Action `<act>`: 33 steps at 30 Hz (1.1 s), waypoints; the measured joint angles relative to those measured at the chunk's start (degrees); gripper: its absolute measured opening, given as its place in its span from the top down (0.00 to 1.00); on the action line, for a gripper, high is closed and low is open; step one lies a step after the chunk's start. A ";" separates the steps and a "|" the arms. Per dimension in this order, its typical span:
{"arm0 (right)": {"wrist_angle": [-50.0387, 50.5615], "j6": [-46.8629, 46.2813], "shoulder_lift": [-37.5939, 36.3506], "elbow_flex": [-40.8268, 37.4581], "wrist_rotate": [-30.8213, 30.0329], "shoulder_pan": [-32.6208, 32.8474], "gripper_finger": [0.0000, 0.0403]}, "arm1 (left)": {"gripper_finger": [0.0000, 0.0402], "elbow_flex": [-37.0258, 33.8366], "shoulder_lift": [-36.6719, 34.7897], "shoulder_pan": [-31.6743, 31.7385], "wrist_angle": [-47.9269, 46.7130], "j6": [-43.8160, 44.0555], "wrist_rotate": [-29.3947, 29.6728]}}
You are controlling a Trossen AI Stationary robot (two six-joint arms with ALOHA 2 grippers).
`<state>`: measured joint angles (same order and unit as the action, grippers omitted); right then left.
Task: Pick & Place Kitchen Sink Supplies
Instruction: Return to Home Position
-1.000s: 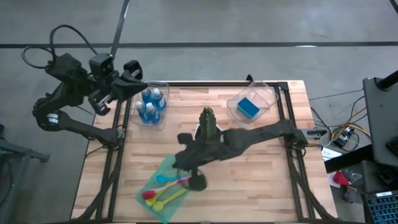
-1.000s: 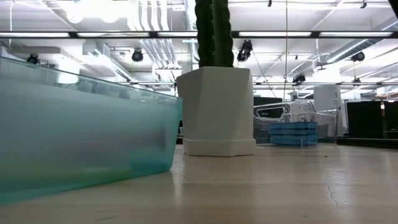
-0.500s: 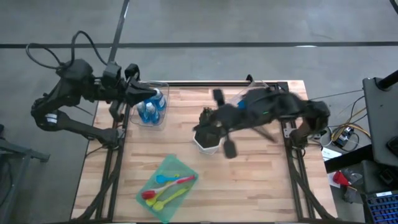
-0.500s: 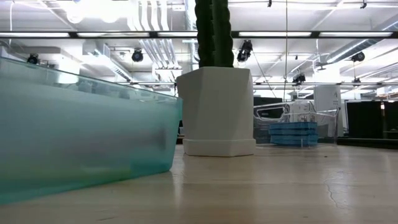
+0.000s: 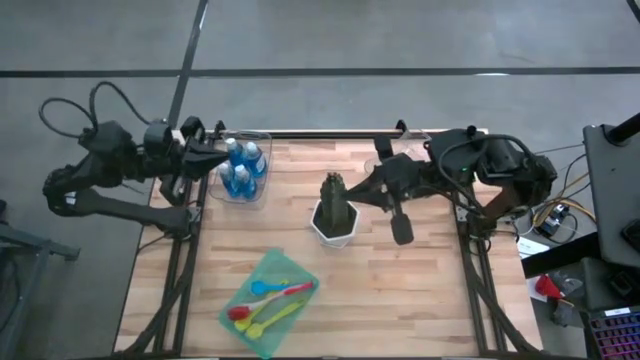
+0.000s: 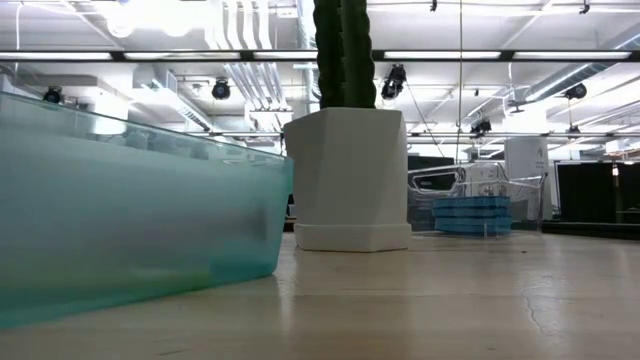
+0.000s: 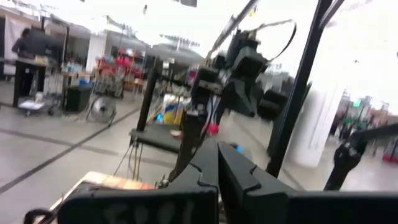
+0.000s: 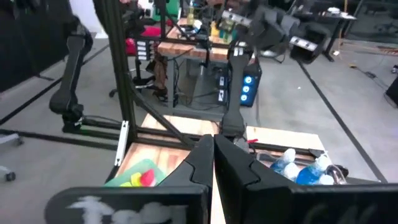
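Left arm [image 5: 100, 175] off the worktop's [image 5: 400, 300] back-left corner; left jaws pressed together, empty; bottles [image 5: 243, 168] just beside, upright in clear bin [image 5: 262, 136]; likely light, slick, best gripped round the body below the cap; brushes [image 5: 268, 303] lay in green bin [image 5: 278, 264] at front; probably light, stiff, best taken mid-handle; right jaws beside cactus [image 5: 335, 195], closed, empty.

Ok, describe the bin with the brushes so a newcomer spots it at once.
Seen from above, the wooden table carries a white-potted cactus at its middle. Toward the picture's lower left from it lies a rectangular bin, turned diagonally. Unlike the clear tub of blue bottles at the top-left corner, it is tinted translucent green and holds coloured long-handled brushes.
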<state>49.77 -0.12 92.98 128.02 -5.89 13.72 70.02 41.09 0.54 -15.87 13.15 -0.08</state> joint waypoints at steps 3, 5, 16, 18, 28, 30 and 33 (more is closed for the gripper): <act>-5.11 -0.30 -3.04 -5.58 0.00 -0.02 0.98 | 1.00 -5.85 -3.89 0.00 5.23 0.88 -0.02; -8.76 -1.21 -6.14 -10.31 0.13 0.00 0.98 | 1.00 -8.77 -6.59 0.00 5.83 1.93 -0.01; -18.30 -10.16 -24.61 -42.34 -9.75 -1.47 0.98 | 1.00 -23.32 -18.68 0.00 7.12 8.54 6.11; -16.12 -7.80 -27.43 -46.55 -17.42 -1.74 0.98 | 1.00 -26.22 -19.26 0.00 4.96 10.44 6.20; -26.98 -15.88 -39.70 -69.51 -16.62 -1.60 0.98 | 1.00 -37.66 -20.78 -0.12 6.14 3.33 8.16; -30.40 -16.53 -42.47 -74.06 -16.31 -1.62 0.98 | 1.00 -39.83 -21.29 -0.28 8.42 3.22 8.14; -34.59 -16.23 -47.09 -80.42 -14.08 -1.57 0.98 | 1.00 -41.99 -22.97 -0.28 11.83 1.40 8.01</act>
<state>15.18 -16.35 45.89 47.60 -19.97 12.14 28.02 18.13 0.25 -4.04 14.55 7.94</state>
